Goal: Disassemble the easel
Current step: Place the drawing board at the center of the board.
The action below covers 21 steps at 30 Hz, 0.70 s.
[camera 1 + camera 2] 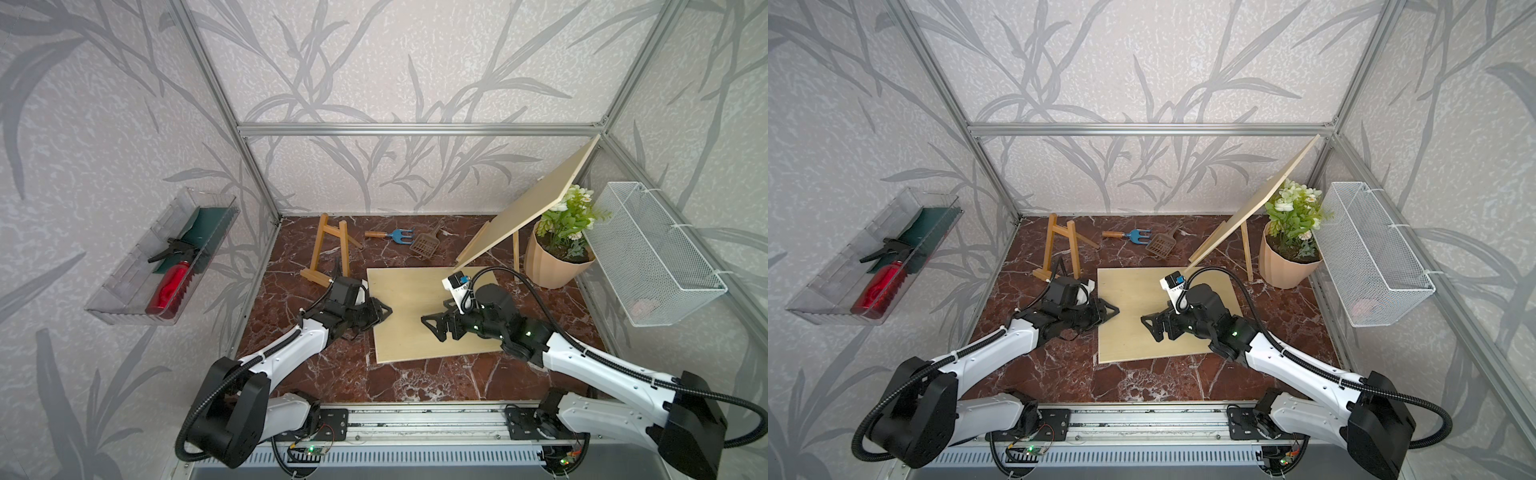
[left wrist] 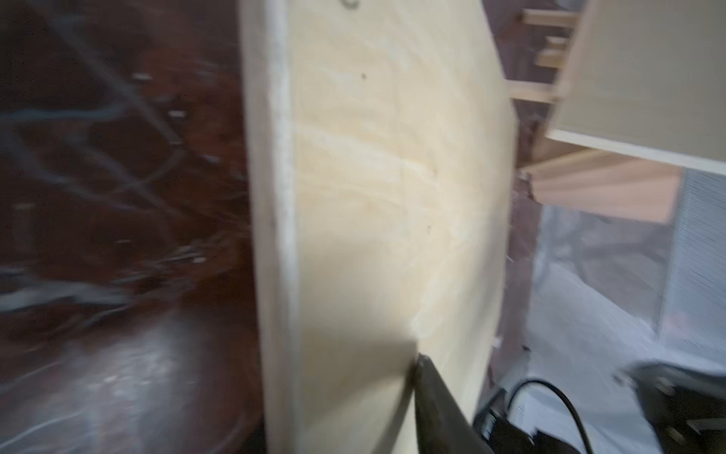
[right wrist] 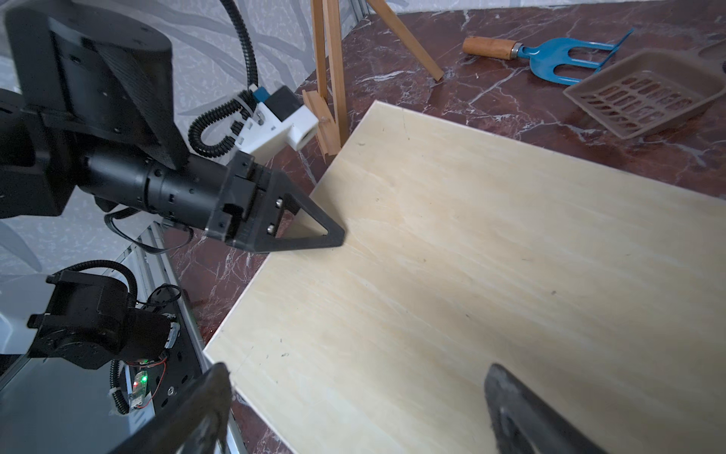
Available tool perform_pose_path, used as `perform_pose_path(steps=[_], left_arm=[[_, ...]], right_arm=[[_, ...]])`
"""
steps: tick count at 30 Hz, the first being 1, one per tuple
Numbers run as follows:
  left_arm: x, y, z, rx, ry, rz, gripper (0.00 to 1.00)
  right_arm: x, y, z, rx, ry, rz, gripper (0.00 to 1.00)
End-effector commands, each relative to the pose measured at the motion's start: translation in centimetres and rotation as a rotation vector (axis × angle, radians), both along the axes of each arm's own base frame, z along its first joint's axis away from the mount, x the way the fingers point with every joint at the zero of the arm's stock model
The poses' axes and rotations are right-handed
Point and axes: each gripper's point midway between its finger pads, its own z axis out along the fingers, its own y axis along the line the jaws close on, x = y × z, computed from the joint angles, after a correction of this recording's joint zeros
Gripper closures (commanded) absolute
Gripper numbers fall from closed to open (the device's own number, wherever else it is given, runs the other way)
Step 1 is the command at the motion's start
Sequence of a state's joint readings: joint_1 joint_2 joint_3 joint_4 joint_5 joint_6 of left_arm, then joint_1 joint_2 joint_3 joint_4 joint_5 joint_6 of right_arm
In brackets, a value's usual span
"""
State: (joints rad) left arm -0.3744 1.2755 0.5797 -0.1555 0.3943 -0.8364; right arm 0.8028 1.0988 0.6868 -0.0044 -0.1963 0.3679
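A bare wooden easel (image 1: pixel 328 249) (image 1: pixel 1059 249) (image 3: pixel 328 78) stands at the back left. At the right, a second easel's leg (image 1: pixel 516 253) props a tilted pale board (image 1: pixel 532 208) (image 1: pixel 1254 208). Another pale board (image 1: pixel 415 291) (image 1: pixel 1133 291) (image 2: pixel 373 196) (image 3: pixel 471 255) lies flat mid-table. My left gripper (image 1: pixel 384 309) (image 1: pixel 1113 311) (image 3: pixel 338 236) reaches over that flat board's left edge. Only one of its fingers (image 2: pixel 432 393) shows, above the board, and the other is hidden. My right gripper (image 1: pixel 432 326) (image 1: pixel 1150 326) (image 3: pixel 359 393) hovers open over the same board, holding nothing.
A blue hand fork (image 1: pixel 395 236) and a brown scoop (image 1: pixel 426 243) lie at the back. A potted plant (image 1: pixel 552 262) stands beside the right easel. A clear tray (image 1: pixel 166 257) hangs on the left wall, a white wire basket (image 1: pixel 652 253) on the right.
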Motion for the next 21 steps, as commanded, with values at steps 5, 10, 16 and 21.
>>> perform_pose_path(steps=[5,10,16,21], left_arm=[[-7.3,9.8,-6.9,0.473,0.317,0.164,0.37],[-5.7,8.3,-4.6,0.389,0.247,0.152,0.29],[-3.3,6.3,-0.7,0.278,0.134,0.138,0.24],[-1.7,4.4,2.8,0.2,0.044,0.11,0.17]], right_arm=[[0.1,-0.1,0.2,0.012,-0.006,-0.001,0.01],[0.1,0.0,0.2,0.015,-0.006,-0.001,0.01],[0.3,-0.3,0.2,0.008,-0.012,-0.015,0.01],[0.5,-0.5,0.1,0.003,-0.024,-0.031,0.01]])
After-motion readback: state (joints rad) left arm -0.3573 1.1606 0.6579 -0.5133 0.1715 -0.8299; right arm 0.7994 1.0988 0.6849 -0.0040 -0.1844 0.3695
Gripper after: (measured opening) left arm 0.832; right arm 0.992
